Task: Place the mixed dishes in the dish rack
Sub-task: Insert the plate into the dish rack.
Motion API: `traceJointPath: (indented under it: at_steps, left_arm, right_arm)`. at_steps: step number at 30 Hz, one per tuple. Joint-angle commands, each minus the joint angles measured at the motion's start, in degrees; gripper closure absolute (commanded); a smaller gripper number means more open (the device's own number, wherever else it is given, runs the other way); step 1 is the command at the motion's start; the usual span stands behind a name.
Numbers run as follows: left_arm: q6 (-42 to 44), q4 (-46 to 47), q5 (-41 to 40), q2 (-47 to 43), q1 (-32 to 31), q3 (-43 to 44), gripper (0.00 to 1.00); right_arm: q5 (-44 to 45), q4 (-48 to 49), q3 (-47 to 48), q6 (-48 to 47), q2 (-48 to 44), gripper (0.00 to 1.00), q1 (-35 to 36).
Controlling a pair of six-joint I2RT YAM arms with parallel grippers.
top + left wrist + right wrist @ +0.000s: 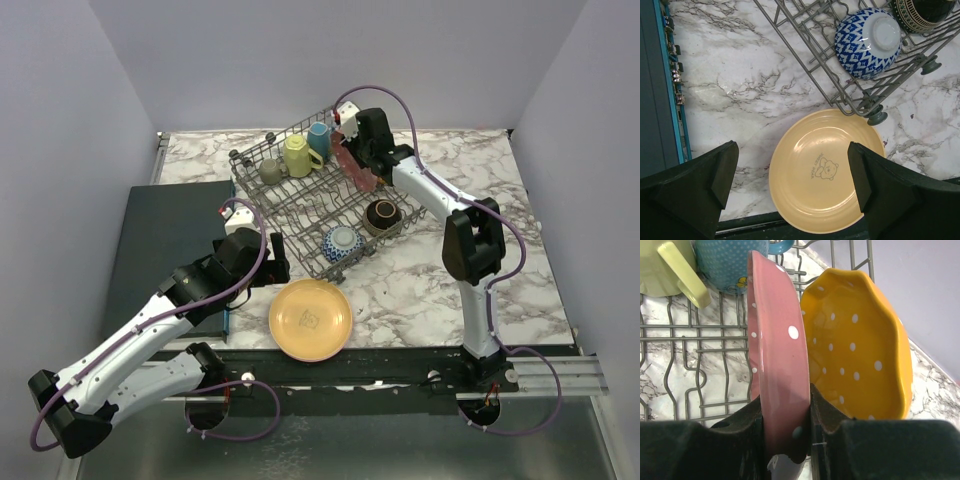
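Rim of pink plate [776,365] between right jaws

The dish rack [295,210] sits askew at mid-frame on the surface [430,280], with the mat [165,240] to its left. Three mugs [297,155] stand in its upper-left end. Two bowls lie in its lower end (the nearer bowl [343,243] by the corner, the farther bowl [382,215] up and to its right). The lone plate [310,319] lies flat on the surface just below that corner, with the left gripper [267,262] at its upper left. At the rack's upper right, the right gripper [350,160] holds the held plate [777,365] on edge, and the second plate [860,350] stands just beside it.
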Motion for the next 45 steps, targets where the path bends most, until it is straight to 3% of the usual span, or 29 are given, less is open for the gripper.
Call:
traceJointPath:
  at_steps: [1,45]
  left_arm:
    - [0.9,0.9,1.4,0.1,0.6,-0.8,0.01]
    - [1.0,1.3,3.0,-0.1,2.1,-1.1,0.01]
  right_arm:
    - [2.8,3.3,2.8,-0.4,-0.9,1.0,-1.0]
    - [3.0,0.2,1.8,3.2,-3.2,0.99,-1.0]
